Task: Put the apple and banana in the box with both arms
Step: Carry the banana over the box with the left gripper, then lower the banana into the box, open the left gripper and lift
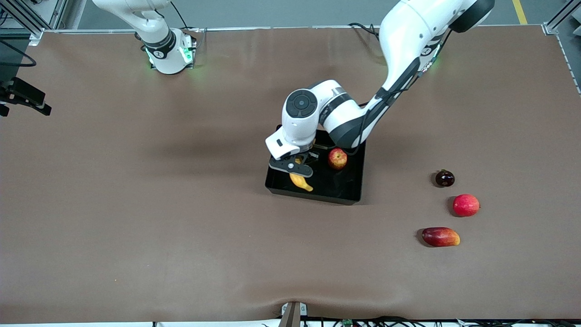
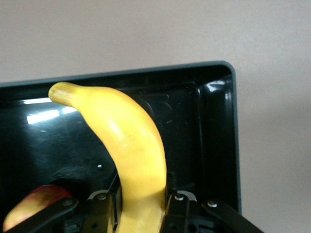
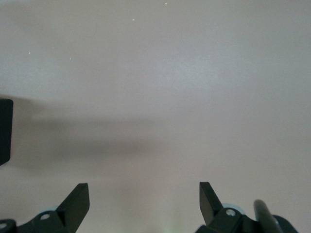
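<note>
The black box (image 1: 314, 196) sits mid-table. The apple (image 1: 337, 158), red with yellow patches, lies inside it toward the left arm's end. My left gripper (image 1: 297, 170) is above the box, shut on the yellow banana (image 1: 301, 181). In the left wrist view the banana (image 2: 131, 145) runs out from between the left gripper's (image 2: 142, 201) fingers over the box floor toward a long side of the box (image 2: 218, 126), and the apple (image 2: 34, 204) shows at the edge. Whether the banana touches the floor I cannot tell. My right gripper (image 3: 144, 194) waits open over bare table, holding nothing.
Three other fruits lie on the brown table toward the left arm's end: a dark round one (image 1: 445, 178), a plain red round one (image 1: 466, 205) and an elongated red-and-yellow one (image 1: 440, 236), nearest the front camera. The left arm's forearm hangs over the box's farther part.
</note>
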`<state>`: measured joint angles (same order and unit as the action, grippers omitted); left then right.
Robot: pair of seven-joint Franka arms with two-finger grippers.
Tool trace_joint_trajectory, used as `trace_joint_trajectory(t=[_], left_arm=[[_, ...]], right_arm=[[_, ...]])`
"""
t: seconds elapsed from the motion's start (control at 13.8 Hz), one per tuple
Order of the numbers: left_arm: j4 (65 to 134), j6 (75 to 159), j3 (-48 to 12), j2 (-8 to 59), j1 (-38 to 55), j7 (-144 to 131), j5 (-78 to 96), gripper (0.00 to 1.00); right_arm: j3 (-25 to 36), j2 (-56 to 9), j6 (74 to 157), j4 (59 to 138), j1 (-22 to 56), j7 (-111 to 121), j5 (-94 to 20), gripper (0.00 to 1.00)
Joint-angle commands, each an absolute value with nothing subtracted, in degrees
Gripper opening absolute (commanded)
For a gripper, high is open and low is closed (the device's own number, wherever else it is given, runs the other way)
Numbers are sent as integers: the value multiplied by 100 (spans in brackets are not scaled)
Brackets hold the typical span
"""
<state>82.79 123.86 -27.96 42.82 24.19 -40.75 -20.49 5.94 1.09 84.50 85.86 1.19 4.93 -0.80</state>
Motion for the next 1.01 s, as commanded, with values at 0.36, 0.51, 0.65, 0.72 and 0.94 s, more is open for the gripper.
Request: trace_joint_trajectory(t=[0.36, 0.51, 0.65, 0.72, 0.94], left_arm=[[8112, 12778, -2232, 4684, 2980, -4210, -2109, 0], [8121, 12902, -2224, 4842, 2997, -4201, -2118, 0], [8121, 12929, -2215, 4939, 3023, -4201, -2136, 0], [8121, 12929, -2189, 4974, 3032, -4192, -2153, 0], [8121, 12929, -2110, 5045, 3111, -4201, -2153, 0]], right_arm=[[527, 114, 8411, 8561, 9, 545, -53, 100], [527, 114, 8411, 8561, 9, 545, -53, 100], [527, 114, 8411, 8561, 9, 545, -53, 100], [527, 114, 8411, 8561, 9, 545, -53, 100], [527, 114, 8411, 8561, 9, 545, -53, 100]])
